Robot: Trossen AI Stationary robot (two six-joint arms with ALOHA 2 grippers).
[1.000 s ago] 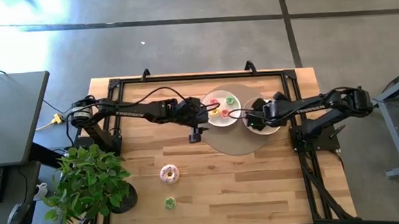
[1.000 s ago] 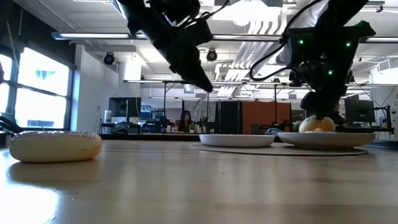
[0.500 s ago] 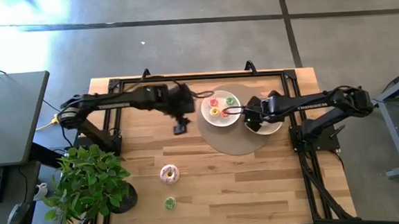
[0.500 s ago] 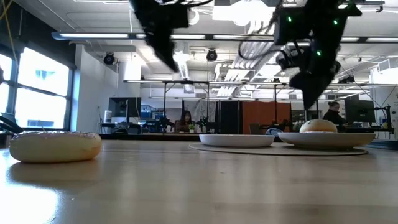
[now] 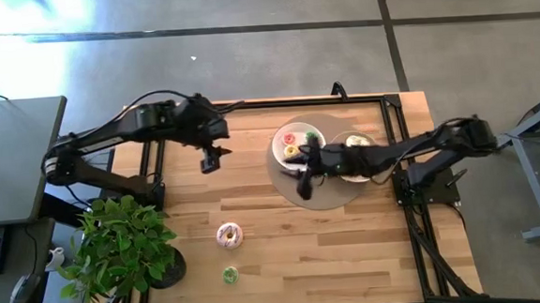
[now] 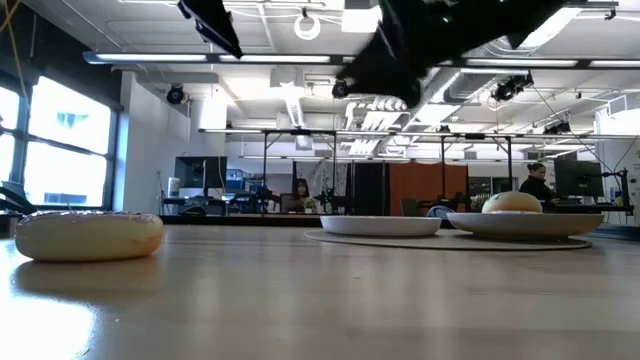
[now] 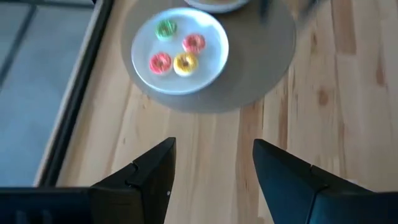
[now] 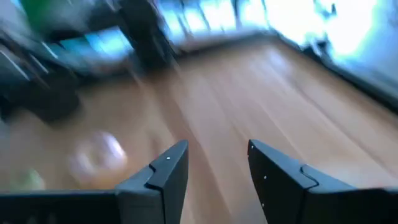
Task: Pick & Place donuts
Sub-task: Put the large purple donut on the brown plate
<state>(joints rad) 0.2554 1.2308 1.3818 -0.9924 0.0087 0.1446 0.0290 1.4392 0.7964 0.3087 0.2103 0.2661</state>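
A large pink-and-white donut (image 5: 229, 235) lies flat on the wood near the front, with a small green donut (image 5: 230, 275) closer to the near edge. Several small donuts, among them green (image 7: 166, 28), red (image 7: 160, 63) and yellow (image 7: 185, 63), lie on a white plate (image 5: 285, 154). A pale donut (image 5: 357, 142) lies on a second plate (image 5: 370, 171). My left gripper (image 5: 210, 161) hangs open over bare wood left of the plates. My right gripper (image 5: 304, 182) hangs open over the round grey mat (image 5: 322, 195), holding nothing.
A potted plant (image 5: 121, 243) stands at the table's near left corner. A black frame (image 5: 248, 106) runs along the far edge and both sides. In the low view the large donut (image 6: 90, 235) sits close at the left, both plates (image 6: 380, 225) farther back.
My right gripper has let go of the pale donut, which stays on the right plate, risen, and swung toward the table's left and near side over the mat. My left gripper has risen and drawn back toward the table's left and far edge, still open.
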